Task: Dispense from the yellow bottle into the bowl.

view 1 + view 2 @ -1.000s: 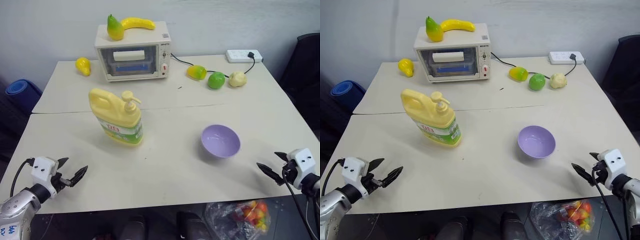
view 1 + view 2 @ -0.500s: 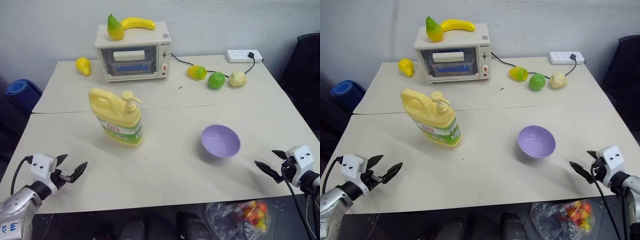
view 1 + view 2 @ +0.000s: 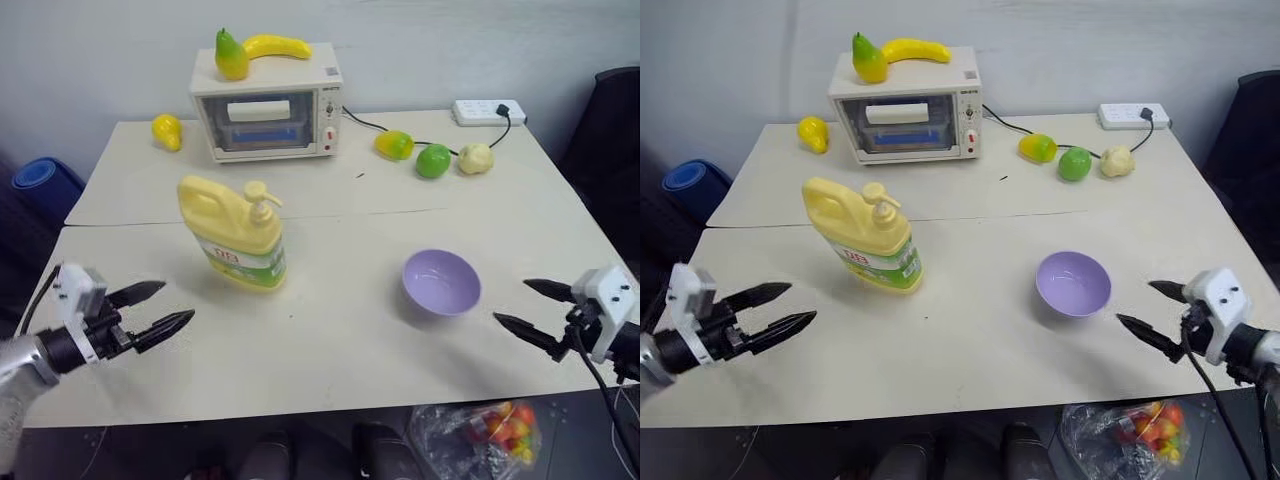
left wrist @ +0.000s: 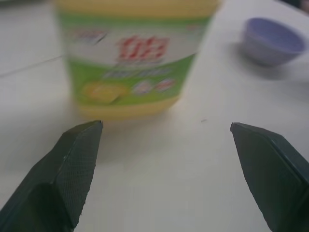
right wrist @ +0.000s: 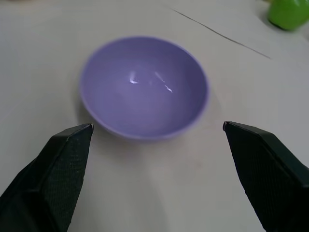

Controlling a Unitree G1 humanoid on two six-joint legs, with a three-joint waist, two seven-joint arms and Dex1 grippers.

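Hovering over the near left edge of the cream table (image 3: 330,350), left gripper (image 3: 163,308) with both black fingers spread wide and nothing between them, aimed inward. Ahead of it and a little to its right, well apart: yellow bottle (image 3: 236,235), upright, handle on the side nearer this gripper, pump top (image 3: 259,200) pointing away from it toward the right gripper, green-white label (image 4: 133,65) with red marks facing the wrist camera. Beyond the bottle, far from the left gripper, at the back of the table: white toaster oven (image 3: 268,112) with a green-yellow pear (image 3: 230,55) and a banana (image 3: 277,46) lying on its roof, touching each other; a small yellow pear (image 3: 166,131) on the table just left of the oven. Farther right along the back: a yellow-green mango (image 3: 394,145), a green fruit (image 3: 433,160) and a pale yellowish fruit (image 3: 475,157) in a row, near one another; behind them a white power strip (image 3: 487,111) with a black cable. Straight ahead of the right gripper (image 3: 534,312), near but not touching: lavender bowl (image 3: 441,282), upright, no contents visible, framed between that gripper's fingertips in the right wrist view. At the near right edge, right gripper fingers also wide apart, gripping nothing, aimed inward at the bowl. Bottle and bowl well apart, bare table between.
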